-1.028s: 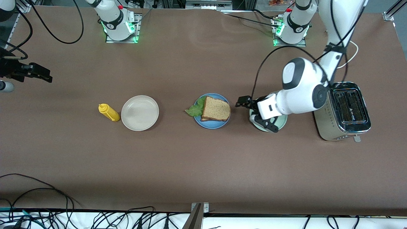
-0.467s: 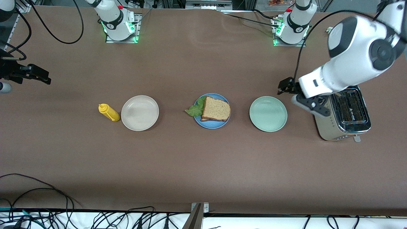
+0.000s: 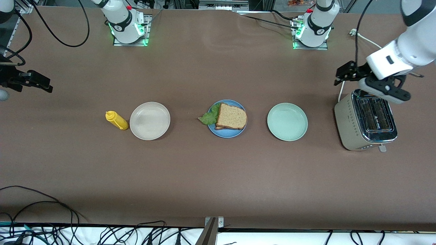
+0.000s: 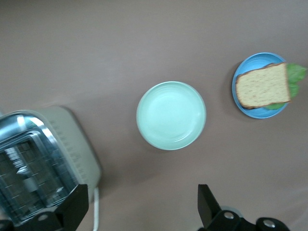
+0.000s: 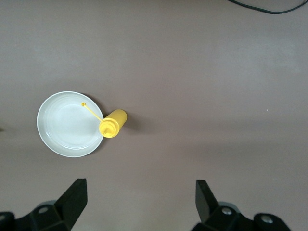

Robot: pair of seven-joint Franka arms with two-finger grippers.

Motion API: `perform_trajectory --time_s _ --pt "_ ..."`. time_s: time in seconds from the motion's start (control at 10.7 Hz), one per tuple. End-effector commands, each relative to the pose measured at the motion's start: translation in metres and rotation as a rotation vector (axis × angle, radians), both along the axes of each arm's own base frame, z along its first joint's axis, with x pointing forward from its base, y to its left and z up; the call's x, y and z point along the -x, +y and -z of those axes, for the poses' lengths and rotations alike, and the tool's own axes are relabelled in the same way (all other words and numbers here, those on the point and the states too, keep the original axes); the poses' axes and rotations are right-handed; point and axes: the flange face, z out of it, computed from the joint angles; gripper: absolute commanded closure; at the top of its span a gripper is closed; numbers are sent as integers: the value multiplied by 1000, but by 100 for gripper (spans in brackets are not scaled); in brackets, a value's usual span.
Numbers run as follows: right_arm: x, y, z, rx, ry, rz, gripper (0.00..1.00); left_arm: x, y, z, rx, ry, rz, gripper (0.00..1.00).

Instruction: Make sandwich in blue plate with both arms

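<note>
sandwich [image 3: 231,116] on blue plate [image 3: 224,132], pincers well apart

The toaster [image 3: 365,119] gleamed in polished metal, the table [image 3: 218,177] was matt brown, the blue plate [image 3: 224,131] looked smooth and the bread [image 3: 231,116] coarse-grained.

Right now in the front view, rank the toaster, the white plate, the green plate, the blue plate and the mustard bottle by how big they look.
Largest to smallest:
1. toaster
2. white plate and green plate, which look about equal, so no ranking between them
3. blue plate, partly covered by the sandwich
4. mustard bottle
</note>
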Motion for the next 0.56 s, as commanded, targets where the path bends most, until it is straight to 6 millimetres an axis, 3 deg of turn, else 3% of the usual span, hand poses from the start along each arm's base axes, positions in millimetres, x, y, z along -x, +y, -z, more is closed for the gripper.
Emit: perform_trajectory --time_s 0.0,0.28,0.47 --pt "0 -7 -10 -29 -15 26 0 0 13 -45 -101 -25 20 0" --pt "0 -6 -10 -30 -15 26 0 -15 23 -55 -133 -25 3 0" --pt "0 -7 -11 -29 -17 27 0 -33 22 -52 -134 19 2 0"
